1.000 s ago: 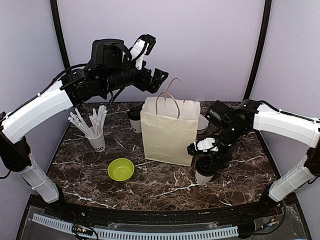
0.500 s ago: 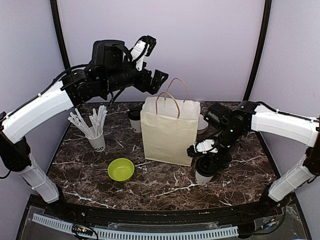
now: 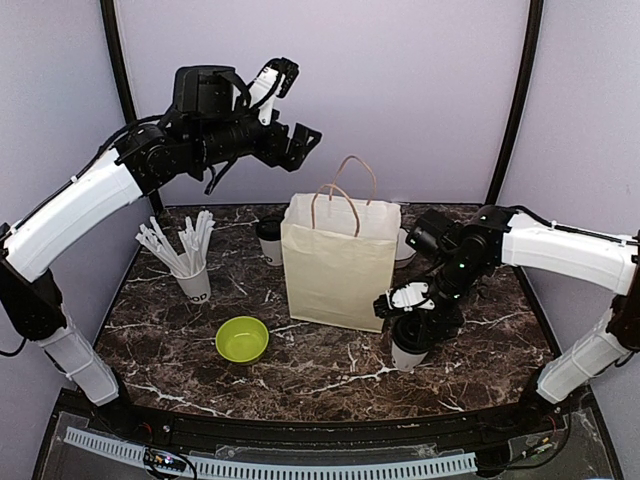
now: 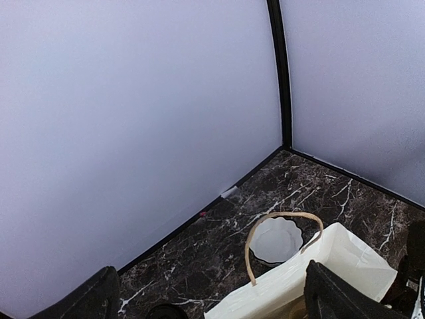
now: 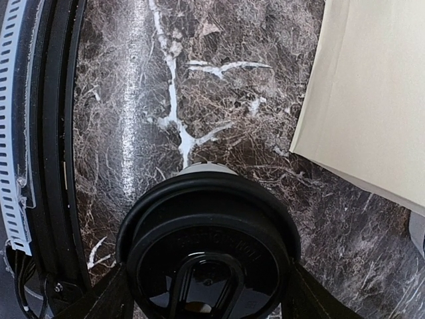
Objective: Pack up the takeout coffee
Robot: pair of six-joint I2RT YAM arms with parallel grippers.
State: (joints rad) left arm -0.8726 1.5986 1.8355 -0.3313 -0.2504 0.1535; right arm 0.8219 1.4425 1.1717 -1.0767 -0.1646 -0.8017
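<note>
One takeout coffee [image 3: 408, 345], a white cup with a black lid [image 5: 209, 256], stands on the marble in front of the bag's right corner. My right gripper [image 3: 412, 320] is lowered over it, and its black fingers [image 5: 109, 296] flank the lid closely on both sides. I cannot make out whether they touch it. The second takeout coffee [image 3: 269, 240] stands behind the bag's left edge; its lid [image 4: 158, 311] just shows in the left wrist view. My left gripper [image 3: 300, 140] hangs open high above the back of the table, empty. The cream paper bag [image 3: 340, 265] stands upright with its mouth open.
A white cup of straws [image 3: 192, 278] stands at the left and a lime-green bowl [image 3: 241, 339] at the front centre. A white scalloped dish [image 4: 275, 239] lies behind the bag. Lilac walls close the back and sides; the table's black front rim [image 5: 46, 166] is near the cup.
My left arm has risen and swung a little to the left. The right jaws have narrowed around the front cup, which has not moved.
</note>
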